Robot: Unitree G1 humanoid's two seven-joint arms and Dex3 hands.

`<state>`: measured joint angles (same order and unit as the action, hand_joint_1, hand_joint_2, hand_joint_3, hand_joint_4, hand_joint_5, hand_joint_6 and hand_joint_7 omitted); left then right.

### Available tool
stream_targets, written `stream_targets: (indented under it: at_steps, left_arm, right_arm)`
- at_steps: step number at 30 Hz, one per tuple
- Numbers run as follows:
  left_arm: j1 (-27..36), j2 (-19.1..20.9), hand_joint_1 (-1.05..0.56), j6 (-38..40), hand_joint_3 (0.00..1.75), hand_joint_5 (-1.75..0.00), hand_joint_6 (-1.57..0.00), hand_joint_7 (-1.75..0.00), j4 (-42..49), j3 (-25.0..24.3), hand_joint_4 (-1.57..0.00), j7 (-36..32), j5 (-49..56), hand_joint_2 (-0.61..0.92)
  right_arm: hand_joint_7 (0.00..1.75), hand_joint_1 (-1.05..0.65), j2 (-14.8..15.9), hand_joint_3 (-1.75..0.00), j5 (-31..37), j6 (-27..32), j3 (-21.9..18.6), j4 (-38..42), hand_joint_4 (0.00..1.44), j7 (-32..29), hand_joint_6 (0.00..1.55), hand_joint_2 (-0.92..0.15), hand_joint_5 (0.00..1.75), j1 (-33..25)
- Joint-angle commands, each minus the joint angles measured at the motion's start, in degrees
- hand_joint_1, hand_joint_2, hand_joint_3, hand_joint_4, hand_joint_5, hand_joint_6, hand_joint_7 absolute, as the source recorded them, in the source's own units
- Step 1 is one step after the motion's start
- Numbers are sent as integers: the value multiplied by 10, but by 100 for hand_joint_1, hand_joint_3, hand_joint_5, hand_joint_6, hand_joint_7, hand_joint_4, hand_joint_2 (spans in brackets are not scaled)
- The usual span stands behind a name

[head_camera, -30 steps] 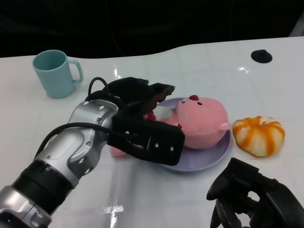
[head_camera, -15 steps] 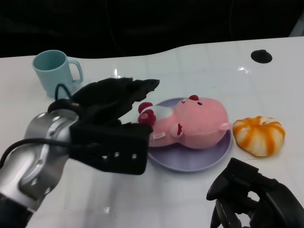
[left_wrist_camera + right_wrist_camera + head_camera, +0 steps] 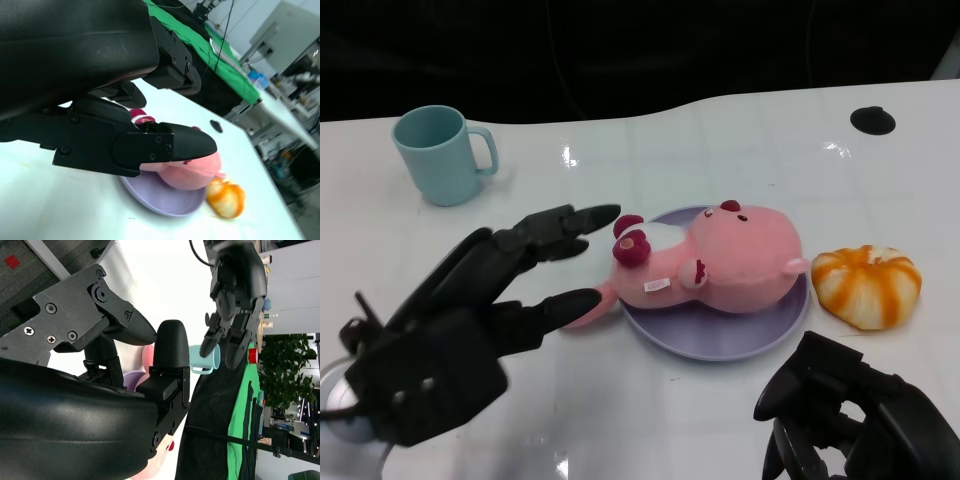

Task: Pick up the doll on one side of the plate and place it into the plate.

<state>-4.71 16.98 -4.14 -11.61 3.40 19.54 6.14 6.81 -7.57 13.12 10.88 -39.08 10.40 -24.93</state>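
On a white table (image 3: 740, 120), a teal mug (image 3: 437, 153) is standing at the far left, well apart from the action, as the robot's left hand (image 3: 470, 320) is hovering well above the table at the near left with its fingers (image 3: 555, 232) spread and pointing toward the plate, grasping nothing; one lower finger is in the air, well above the doll's trailing pink tail. The pink doll (image 3: 720, 265) is lying on its side across the lilac plate (image 3: 720, 345), its body and head resting inside the rim while its red-tipped limbs and lower end are hanging over the plate's left edge toward the open hand. The placing step is looking all but done: judging by how the doll is lying, what remains is for the left hand to be drawn clear without catching the overhanging tail, or, if a tidier result is wanted, for the tail to be nudged fully over the rim. The left wrist view is showing the same hand's fingers extended above the doll (image 3: 192, 172) and plate (image 3: 150, 197), nothing caught between them. Just right of the plate, an orange-and-white striped plush ball (image 3: 866, 285) is sitting near but apart from the rim. At the near right, the right hand (image 3: 850, 425) is held still well above the table with its fingers curled inward on nothing, taking no part. A small black disc (image 3: 871, 119) is lying at the table's far right edge.
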Motion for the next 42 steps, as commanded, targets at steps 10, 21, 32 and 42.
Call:
stream_targets:
  at_steps: [10, 21, 32, 42]
  left_arm:
    - [113, -27, -2, 145, 130, -127, -84, -103, -106, -59, -82, 1, -194, 47]
    - [190, -39, -1, 290, 143, -174, -80, -162, -210, -52, -93, -45, -218, 43]
    - [190, -59, -6, 266, 140, -175, -76, -169, -143, -57, -90, -25, -241, 44]
    - [187, -60, -6, 271, 142, -175, -74, -172, -129, -54, -91, -25, -253, 43]
  right_arm:
    - [150, -26, 3, -120, -1, -9, -1, 6, 63, 1, 55, -54, 173, 3]
    - [151, -25, 9, -121, -9, -19, -17, 16, 62, 10, 55, -54, 175, 3]
    - [152, -25, 11, -121, -15, -30, -31, 25, 63, 26, 54, -55, 175, -3]
    - [154, -24, 13, -122, -1, -58, -31, 40, 63, 24, 53, -54, 175, -4]
